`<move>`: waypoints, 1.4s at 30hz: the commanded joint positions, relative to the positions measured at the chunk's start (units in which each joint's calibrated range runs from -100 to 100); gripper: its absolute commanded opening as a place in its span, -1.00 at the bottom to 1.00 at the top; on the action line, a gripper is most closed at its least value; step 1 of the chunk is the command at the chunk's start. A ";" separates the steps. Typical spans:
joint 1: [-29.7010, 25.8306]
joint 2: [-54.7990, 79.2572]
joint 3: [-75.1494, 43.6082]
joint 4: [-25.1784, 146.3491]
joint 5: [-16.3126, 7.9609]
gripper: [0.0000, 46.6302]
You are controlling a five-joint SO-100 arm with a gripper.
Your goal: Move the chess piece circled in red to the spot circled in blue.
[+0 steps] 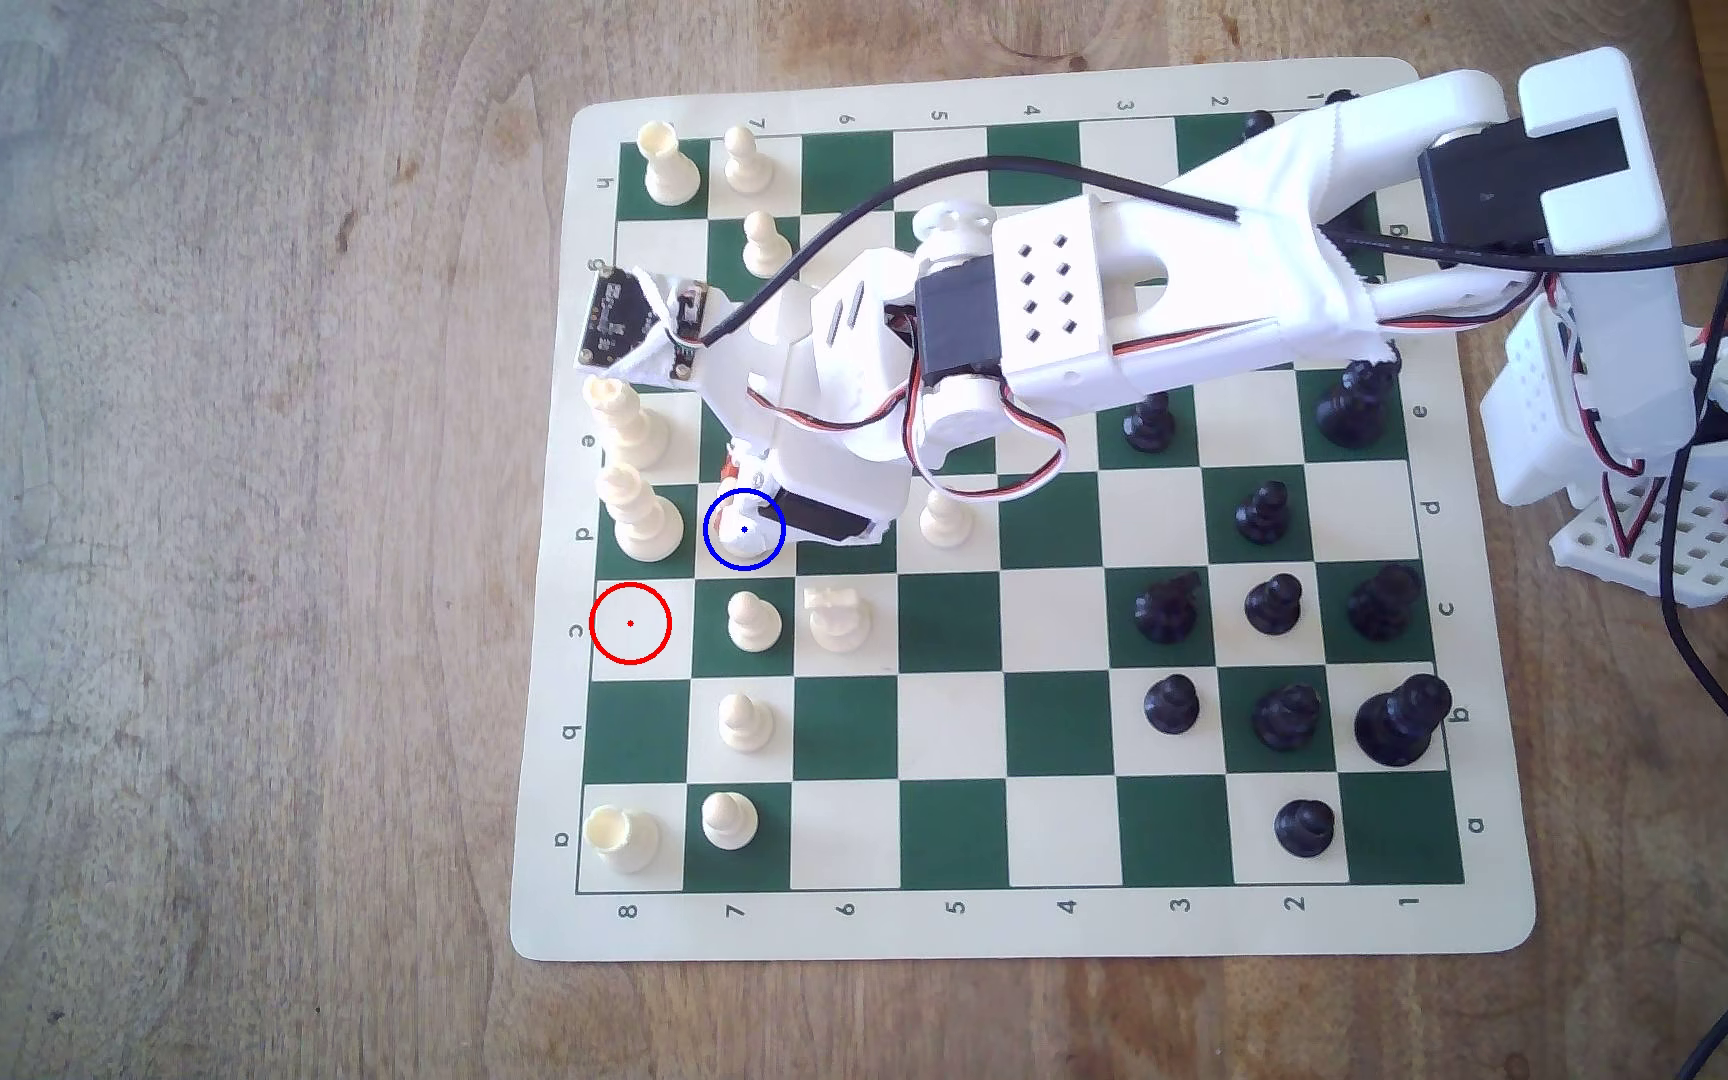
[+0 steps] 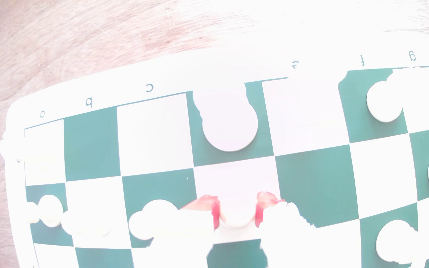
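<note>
Judging by how things are lying, most of the task is being shown as done. The red-ringed square [image 1: 630,623] at the exterior view's left edge of the chess mat [image 1: 1047,924] is being left bare, and the cream bishop [image 1: 748,530] is being held over the spot circled in blue [image 1: 725,556], one file up and one column toward the exterior view's right. In the wrist view, the claw [image 2: 236,212] is being seen with its red-padded fingers [image 2: 214,214] pressed against either side of a pale rounded piece, so the bishop is being pinched. Whether its base is touching the mat cannot be told: the wrist view is being washed out by glare, and in the exterior view the base is being hidden by the arm [image 1: 1047,301].

What is being left, as a judgement: the piece is to be set down upright within the blue ring, the fingers are to be spread, and the claw is to be lifted clear without the tall cream piece [image 1: 644,514] just beside it or the pawn [image 1: 753,621] on the neighbouring square being knocked.
</note>
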 commanded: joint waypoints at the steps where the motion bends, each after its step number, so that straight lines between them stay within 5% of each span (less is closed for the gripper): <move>1: -0.25 -0.91 -2.48 -0.80 -0.20 -0.93; 7: -0.01 -0.48 -2.48 -0.71 -0.24 -0.88; 20: 0.07 -1.33 -2.48 0.60 -0.05 -0.45; 42: 0.30 -9.39 -3.29 7.23 -0.15 -0.35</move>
